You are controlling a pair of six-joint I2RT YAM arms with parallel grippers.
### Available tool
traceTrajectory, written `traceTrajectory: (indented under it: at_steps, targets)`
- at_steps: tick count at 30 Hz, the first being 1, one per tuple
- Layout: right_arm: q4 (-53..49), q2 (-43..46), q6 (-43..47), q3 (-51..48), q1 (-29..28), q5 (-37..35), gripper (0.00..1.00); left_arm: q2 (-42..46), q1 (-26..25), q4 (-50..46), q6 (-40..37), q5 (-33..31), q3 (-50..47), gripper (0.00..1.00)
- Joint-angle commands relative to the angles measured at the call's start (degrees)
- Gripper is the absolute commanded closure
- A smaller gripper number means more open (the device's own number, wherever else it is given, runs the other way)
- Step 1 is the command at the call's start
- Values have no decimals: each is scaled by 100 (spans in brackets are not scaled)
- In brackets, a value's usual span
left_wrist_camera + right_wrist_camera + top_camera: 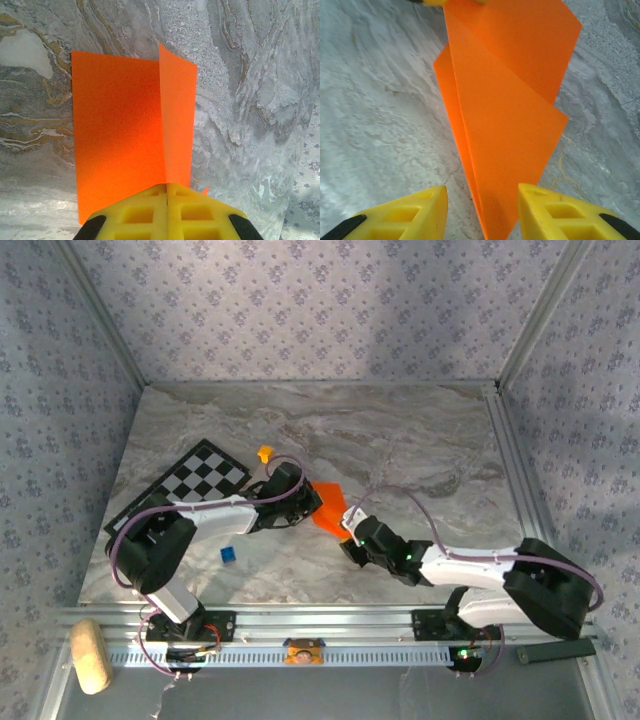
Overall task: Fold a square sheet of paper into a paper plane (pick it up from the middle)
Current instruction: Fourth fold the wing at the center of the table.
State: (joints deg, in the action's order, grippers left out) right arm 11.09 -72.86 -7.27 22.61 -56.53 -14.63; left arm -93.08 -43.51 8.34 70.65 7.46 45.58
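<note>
The orange square sheet of paper (330, 506) is already partly folded and sits near the middle of the marbled tabletop (420, 440), held up between the two arms rather than lying flat. The left gripper (166, 194) has its yellow fingers pressed together on the sheet's crease. In the left wrist view one broad panel spreads out to the left of the fold line and a narrower flap stands to its right, so this clamp looks meant to anchor the fold and keep the layers from sliding. The right gripper (481, 194) comes in from the opposite side with its fingers spread apart. In the right wrist view the paper (510, 115) tapers to a point that drops into the gap between them, closer to the right-hand finger; whether it touches that finger I cannot tell. My reading is that the open gripper is lined up to close on the pointed end, either to sharpen the crease or to take over the hold, with the nose shaped but the wings yet to be made. A light, loosely layered sheet may spring open or twist if the closing is off the fold line. The checkered board (198, 476), a small yellow-orange cube (265, 453) and a blue cube (229, 554) lie to the left, well apart from the work.
</note>
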Motion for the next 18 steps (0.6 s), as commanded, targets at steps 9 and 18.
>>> traceTrajectory:
  at_steps: [9,18]
  targets:
    - [105,-836,366,529,-121,-667,64,212,-18,-65,151,38,42,96]
    - [51,-978,353,570,-122,-690,68,244,-15,-60,120,37,53,96]
